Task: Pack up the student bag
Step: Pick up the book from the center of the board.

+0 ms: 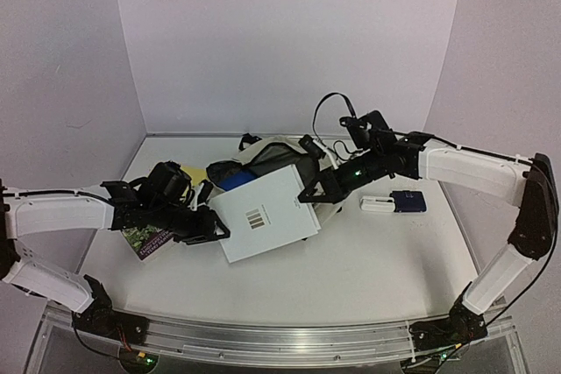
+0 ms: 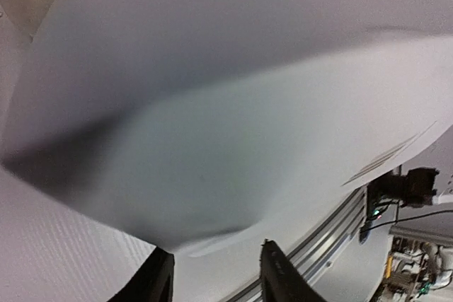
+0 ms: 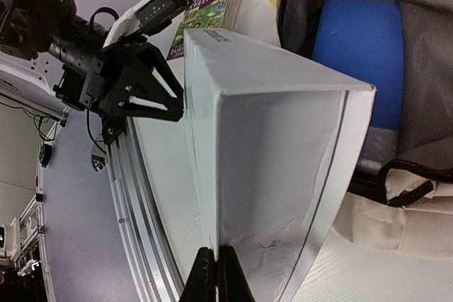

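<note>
Above the white table, my right gripper shut, holding up the white book by its edge, left gripper parted beside it, I should slide it squarely into the student bag.

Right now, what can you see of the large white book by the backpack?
The large white book has a bowing cover with black lettering and a small striped mark. It is held tilted in the air, far end at the mouth of the open cream fabric backpack. The open left gripper is at its left corner; the shut right gripper at its far-right edge.
</note>
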Controlling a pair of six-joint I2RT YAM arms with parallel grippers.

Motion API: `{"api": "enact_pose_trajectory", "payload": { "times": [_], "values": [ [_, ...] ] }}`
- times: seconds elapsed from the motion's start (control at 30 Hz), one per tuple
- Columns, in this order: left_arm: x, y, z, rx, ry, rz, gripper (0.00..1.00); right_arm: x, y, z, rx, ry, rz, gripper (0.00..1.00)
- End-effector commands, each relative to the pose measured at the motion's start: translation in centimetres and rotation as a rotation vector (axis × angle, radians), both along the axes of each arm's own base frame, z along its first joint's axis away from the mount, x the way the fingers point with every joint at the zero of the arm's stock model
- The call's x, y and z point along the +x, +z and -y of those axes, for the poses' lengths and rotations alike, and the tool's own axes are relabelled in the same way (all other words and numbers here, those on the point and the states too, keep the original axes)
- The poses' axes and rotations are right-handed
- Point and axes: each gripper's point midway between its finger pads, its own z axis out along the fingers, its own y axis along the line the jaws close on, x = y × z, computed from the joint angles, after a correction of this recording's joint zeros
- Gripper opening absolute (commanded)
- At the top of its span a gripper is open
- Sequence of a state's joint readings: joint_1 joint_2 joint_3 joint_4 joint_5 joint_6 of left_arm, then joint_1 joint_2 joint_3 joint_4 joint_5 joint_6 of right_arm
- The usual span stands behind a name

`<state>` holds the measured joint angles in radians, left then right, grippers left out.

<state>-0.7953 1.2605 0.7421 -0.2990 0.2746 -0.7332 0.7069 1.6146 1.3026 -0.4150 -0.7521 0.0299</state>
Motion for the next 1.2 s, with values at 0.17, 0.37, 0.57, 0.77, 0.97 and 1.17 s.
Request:
{"api": "enact_pose_trajectory", "payload": {
  "times": [0.17, 0.37, 0.57, 0.77, 0.97, 1.17],
  "values": [
    [2.5, 9.9, 0.5, -0.145, -0.036, 0.315, 0.93, -0.1, 8.3, 0.7, 0.095, 0.086, 0.202, 0.0],
    [2.9, 13.2, -1.9, -0.258, -0.051, 0.375, 1.0, -1.1, 13.4, 1.5, 0.159, 0.097, 0.287, 0.0],
    [1.6, 15.3, -1.4, -0.333, -0.178, 0.452, 1.0, -2.9, 17.1, 1.7, 0.24, 0.142, 0.297, 0.0],
    [-1.1, 18.9, 0.2, -0.524, -0.354, 0.548, 0.98, -4.2, 18.3, 1.6, 0.286, 0.2, 0.277, 0.0],
    [-2.8, 20.5, 0.9, -0.634, -0.46, 0.548, 0.83, -4.3, 19.0, 1.3, 0.305, 0.217, 0.274, 0.0],
    [-3.5, 21.2, 0.7, -0.687, -0.473, 0.565, 0.57, -3.4, 18.7, 1.0, 0.301, 0.216, 0.275, 0.0]
  ]
}}
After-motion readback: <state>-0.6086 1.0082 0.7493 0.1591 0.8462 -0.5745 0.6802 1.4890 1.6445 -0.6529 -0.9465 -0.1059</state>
